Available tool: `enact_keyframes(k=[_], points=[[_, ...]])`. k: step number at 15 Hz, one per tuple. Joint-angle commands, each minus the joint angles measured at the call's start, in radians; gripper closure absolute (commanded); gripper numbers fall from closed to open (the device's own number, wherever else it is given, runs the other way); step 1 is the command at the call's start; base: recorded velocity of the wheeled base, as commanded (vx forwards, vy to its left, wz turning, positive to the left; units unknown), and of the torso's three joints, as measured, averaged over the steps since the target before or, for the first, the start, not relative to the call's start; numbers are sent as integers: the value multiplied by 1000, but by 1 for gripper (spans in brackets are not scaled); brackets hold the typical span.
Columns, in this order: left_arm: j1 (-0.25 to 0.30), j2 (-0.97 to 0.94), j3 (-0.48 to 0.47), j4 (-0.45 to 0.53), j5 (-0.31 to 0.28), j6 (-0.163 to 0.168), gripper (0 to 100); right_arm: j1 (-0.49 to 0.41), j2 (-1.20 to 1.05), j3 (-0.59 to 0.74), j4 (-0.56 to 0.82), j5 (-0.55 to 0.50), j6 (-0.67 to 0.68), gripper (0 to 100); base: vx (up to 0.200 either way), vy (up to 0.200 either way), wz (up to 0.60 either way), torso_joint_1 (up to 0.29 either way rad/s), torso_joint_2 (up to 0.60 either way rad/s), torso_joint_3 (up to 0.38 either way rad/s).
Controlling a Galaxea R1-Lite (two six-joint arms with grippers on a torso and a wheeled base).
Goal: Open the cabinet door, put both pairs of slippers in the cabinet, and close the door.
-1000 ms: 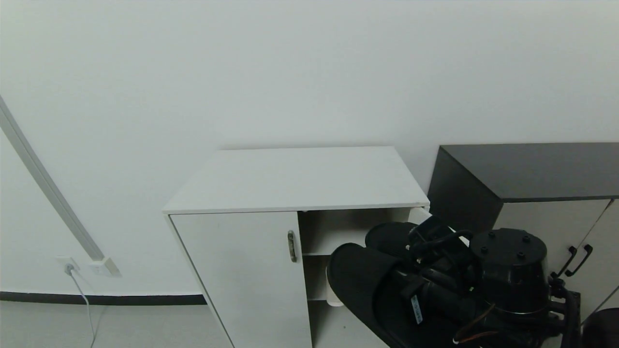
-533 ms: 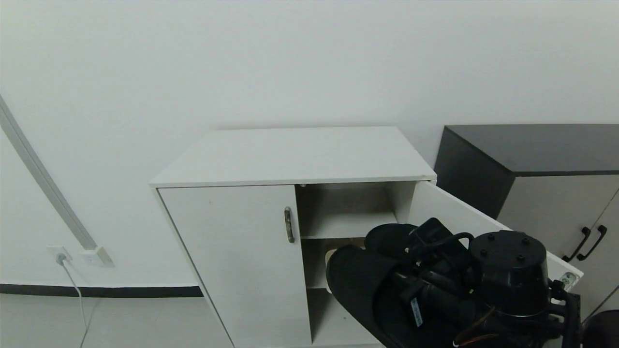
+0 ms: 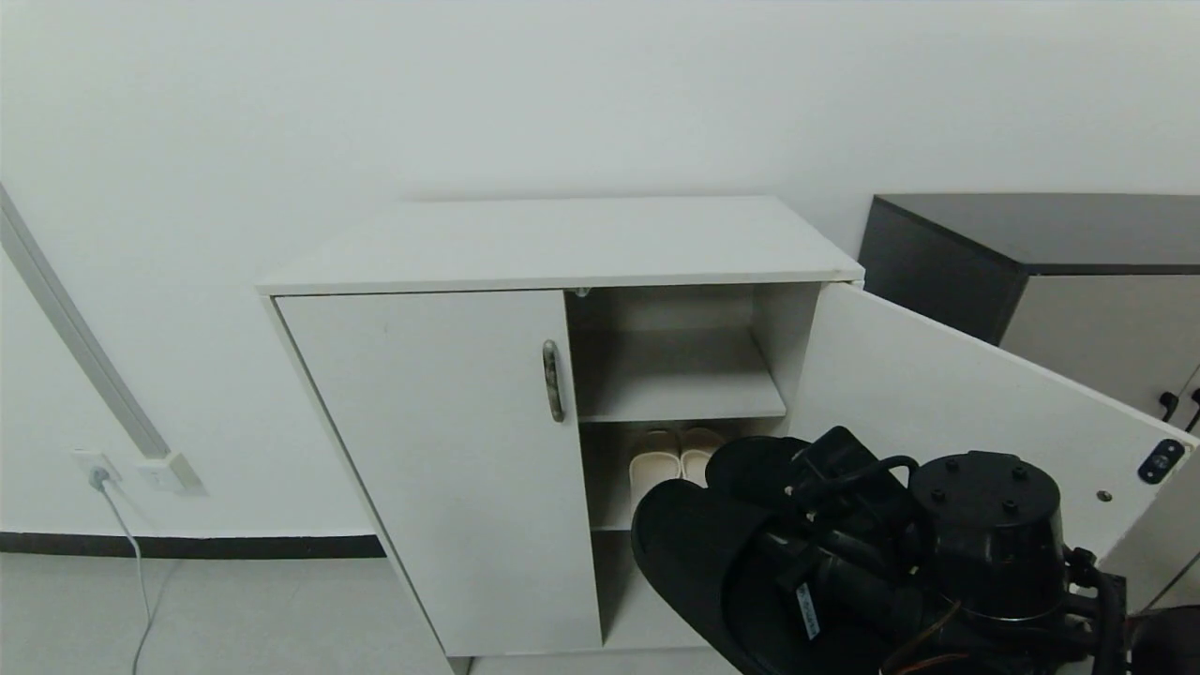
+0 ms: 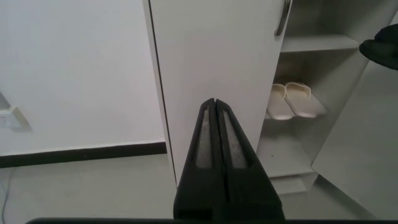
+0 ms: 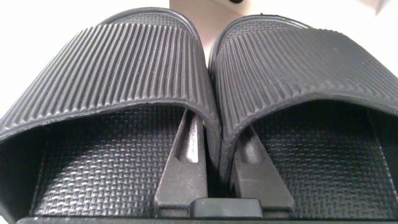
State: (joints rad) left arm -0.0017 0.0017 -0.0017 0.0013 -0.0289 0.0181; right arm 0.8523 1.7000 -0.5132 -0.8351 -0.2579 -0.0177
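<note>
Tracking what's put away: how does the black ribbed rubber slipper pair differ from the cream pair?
The black ribbed rubber slipper pair is clamped by the right gripper outside the white cabinet; the cream slipper pair sits in its middle compartment. Black is ribbed, cream looks smooth. Both sit side by side.

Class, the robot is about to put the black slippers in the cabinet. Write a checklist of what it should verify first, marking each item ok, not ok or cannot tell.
1. Cabinet's right door open wide: ok.
2. Grip on black slippers by right gripper: ok, pinched together.
3. Pair of cream slippers already on middle shelf: ok.
4. Space on top shelf: ok, bare.
5. Space on bottom shelf: ok, bare.
6. Position of left gripper: ok, shut, empty, outside the opening.
</note>
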Motion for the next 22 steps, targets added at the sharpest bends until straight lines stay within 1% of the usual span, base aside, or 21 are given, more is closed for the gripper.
enact_keyframes(k=[1, 5, 10, 17, 21, 22], points=[[0, 0, 0, 0, 0, 0, 100, 1, 6, 2, -2, 0, -1, 100, 0, 0, 0, -124, 466, 330], [-1, 0, 0, 0, 0, 2, 100, 2, 18, 5, -32, -4, -4, 100, 0, 0, 0, -93, 456, 351], [0, 0, 0, 0, 0, 2, 100, 2, 21, 15, -42, -4, -5, 100, 0, 0, 0, -33, 401, 355], [0, 0, 0, 0, 0, 0, 100, 1, 23, 16, -55, -3, -10, 100, 0, 0, 0, 0, 0, 0], [-1, 0, 0, 0, 0, 2, 100, 1, 29, 15, -59, -3, -10, 100, 0, 0, 0, -1, 103, 84], [-1, 0, 0, 0, 0, 3, 100, 1, 29, 15, -59, -3, -10, 100, 0, 200, 0, 2, 22, 22]])
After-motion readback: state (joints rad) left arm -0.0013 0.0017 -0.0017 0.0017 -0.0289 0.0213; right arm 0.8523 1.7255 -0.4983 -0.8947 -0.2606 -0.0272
